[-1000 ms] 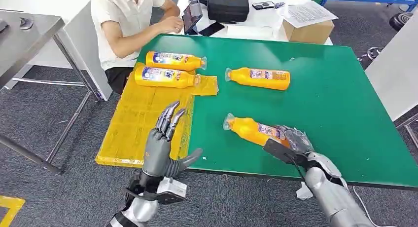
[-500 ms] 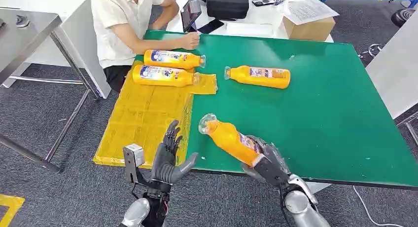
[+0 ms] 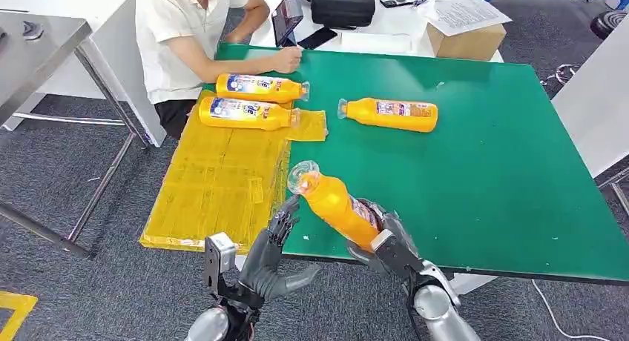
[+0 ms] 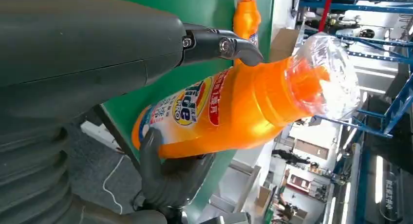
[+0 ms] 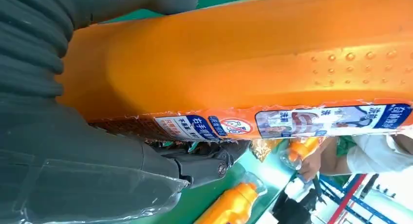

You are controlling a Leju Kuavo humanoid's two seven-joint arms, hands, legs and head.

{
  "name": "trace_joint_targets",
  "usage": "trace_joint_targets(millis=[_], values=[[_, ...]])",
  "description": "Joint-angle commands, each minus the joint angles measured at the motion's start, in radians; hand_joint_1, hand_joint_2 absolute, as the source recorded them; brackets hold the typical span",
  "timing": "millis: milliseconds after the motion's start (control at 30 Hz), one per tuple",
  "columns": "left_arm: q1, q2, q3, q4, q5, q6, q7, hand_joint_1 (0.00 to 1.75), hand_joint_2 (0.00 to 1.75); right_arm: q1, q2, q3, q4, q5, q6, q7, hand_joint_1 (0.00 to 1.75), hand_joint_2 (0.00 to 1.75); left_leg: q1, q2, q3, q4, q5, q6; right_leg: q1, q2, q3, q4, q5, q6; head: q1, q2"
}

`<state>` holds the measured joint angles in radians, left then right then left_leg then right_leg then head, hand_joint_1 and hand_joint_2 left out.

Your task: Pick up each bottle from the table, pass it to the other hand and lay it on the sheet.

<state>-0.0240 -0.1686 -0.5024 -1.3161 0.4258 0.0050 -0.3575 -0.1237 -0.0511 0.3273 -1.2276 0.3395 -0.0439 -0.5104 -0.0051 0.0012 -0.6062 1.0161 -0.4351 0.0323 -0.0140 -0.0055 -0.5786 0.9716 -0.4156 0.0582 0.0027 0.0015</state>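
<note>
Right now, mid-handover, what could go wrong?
1. The right hand grips the bottle only near its base; the long tilted neck end may lever it loose.
2. The left hand is open, fingertips just reaching the neck; releasing early would probably drop it on the table edge, short of the sheet.

Silver arms, dark grey many-fingered left robot hand [image 3: 268, 261] and right robot hand [image 3: 386, 241], ribbed grey wrist covers
</note>
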Motion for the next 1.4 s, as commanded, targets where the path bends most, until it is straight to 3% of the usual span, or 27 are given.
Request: trace_joint_targets(millis=[33,233,400,733,767,933,967,1000,1033,1067,1100,1133,1267,1300,1400], values=[[-0.094,0.019,-0.023,0.122,-0.057,0.035,0.03,0.0,1.75,-0.085,0.046,0.131,0.118,0.054,-0.001,-0.022,1.75,1.75,0.001,0.002,0.002,-0.001,0.0,-0.002,0.001,0.003,0.001,0.0,0.0,-0.002,0.0,0.0],[-0.16,-0.027,0.079,0.204,0.089,0.06,0.038,0.0,1.75,-0.073,0.083,0.236,0.08,0.067,-0.068,-0.112,1.75,1.75,0.001,0.002,0.002,-0.001,0.0,-0.002,0.001,0.002,0.002,-0.001,0.0,-0.002,0.0,0.0],[-0.173,-0.023,0.075,0.183,0.182,0.01,0.031,0.0,1.75,-0.087,0.08,0.298,0.035,0.027,-0.076,-0.133,1.75,1.75,0.001,0.0,0.0,0.0,0.0,-0.002,0.0,0.0,0.0,0.001,0.0,-0.002,0.0,0.0],[-0.143,-0.009,0.052,0.086,0.271,-0.107,0.044,0.0,1.75,-0.102,0.101,0.294,0.118,-0.015,-0.056,-0.145,1.75,1.75,0.001,0.0,0.002,0.0,-0.001,-0.003,0.001,0.001,0.001,0.001,-0.001,-0.003,0.0,0.0],[-0.14,-0.008,0.049,0.078,0.272,-0.115,0.043,0.1,1.75,-0.102,0.101,0.289,0.127,-0.022,-0.048,-0.145,1.75,1.75,0.001,0.0,0.001,0.0,-0.001,-0.002,0.001,0.001,0.001,0.0,-0.001,-0.002,0.0,0.0],[-0.138,-0.008,0.049,0.074,0.272,-0.114,0.043,0.1,1.75,-0.103,0.101,0.288,0.133,-0.023,-0.046,-0.145,1.75,1.75,0.001,0.0,0.002,-0.001,-0.001,-0.003,0.001,0.0,0.002,0.0,-0.001,-0.003,0.0,0.0],[-0.138,-0.008,0.049,0.074,0.272,-0.114,0.043,1.75,1.75,-0.103,0.101,0.288,0.133,-0.023,-0.046,-0.145,1.75,1.75,0.001,-0.001,0.0,0.0,0.0,-0.002,0.0,0.0,0.0,0.0,-0.001,-0.002,0.0,0.0],[-0.138,-0.002,0.042,0.071,0.265,-0.145,0.032,1.75,1.75,-0.106,0.105,0.28,0.145,-0.027,-0.038,-0.136,1.68,1.75,0.001,-0.001,0.0,0.0,0.0,-0.002,0.001,0.0,0.0,0.0,0.0,-0.002,0.0,0.0],[-0.135,-0.005,0.046,0.067,0.261,-0.147,0.029,1.75,1.75,-0.107,0.107,0.275,0.153,-0.029,-0.032,-0.13,1.48,1.75,0.001,0.0,0.001,0.0,-0.001,-0.002,0.001,0.0,0.001,0.0,-0.001,-0.002,0.0,0.0],[-0.13,-0.009,0.049,0.06,0.257,-0.149,0.026,1.75,1.75,-0.108,0.11,0.269,0.167,-0.033,-0.023,-0.124,1.08,1.75,0.001,-0.001,0.0,0.0,0.0,-0.002,0.001,0.0,0.0,0.0,0.0,-0.001,0.0,0.0],[-0.125,-0.013,0.054,0.056,0.255,-0.148,0.026,1.75,1.75,-0.114,0.113,0.269,0.188,-0.038,0.004,-0.108,0.3,1.75,0.001,0.0,0.002,-0.001,-0.001,-0.002,0.001,0.0,0.002,0.0,-0.001,-0.002,0.0,0.0],[-0.122,-0.016,0.062,0.052,0.255,-0.147,0.023,1.75,1.75,-0.113,0.117,0.268,0.193,-0.038,0.006,-0.108,0.0,1.75,0.001,-0.001,0.001,-0.001,0.0,-0.002,0.001,0.0,0.001,0.0,-0.001,-0.002,0.0,0.0],[-0.113,-0.03,0.11,0.03,0.294,-0.14,0.013,1.75,1.75,-0.109,0.127,0.301,0.188,0.03,-0.052,-0.121,0.0,1.75,0.001,0.0,0.001,0.0,0.0,-0.002,0.001,0.0,0.0,0.0,-0.001,-0.002,0.001,0.0],[-0.114,-0.031,0.119,0.025,0.305,-0.142,0.019,1.75,1.75,-0.107,0.131,0.305,0.183,0.038,-0.071,-0.133,0.0,0.0,0.001,0.0,0.002,0.0,-0.001,-0.003,0.001,0.0,0.002,0.001,-0.001,-0.003,0.0,0.0],[-0.121,-0.033,0.13,0.029,0.315,-0.138,0.025,1.75,1.75,-0.108,0.135,0.31,0.179,0.042,-0.078,-0.135,0.0,0.0,0.002,-0.001,0.001,0.0,-0.001,-0.002,0.001,-0.001,0.001,0.0,-0.001,-0.002,0.0,0.0]])
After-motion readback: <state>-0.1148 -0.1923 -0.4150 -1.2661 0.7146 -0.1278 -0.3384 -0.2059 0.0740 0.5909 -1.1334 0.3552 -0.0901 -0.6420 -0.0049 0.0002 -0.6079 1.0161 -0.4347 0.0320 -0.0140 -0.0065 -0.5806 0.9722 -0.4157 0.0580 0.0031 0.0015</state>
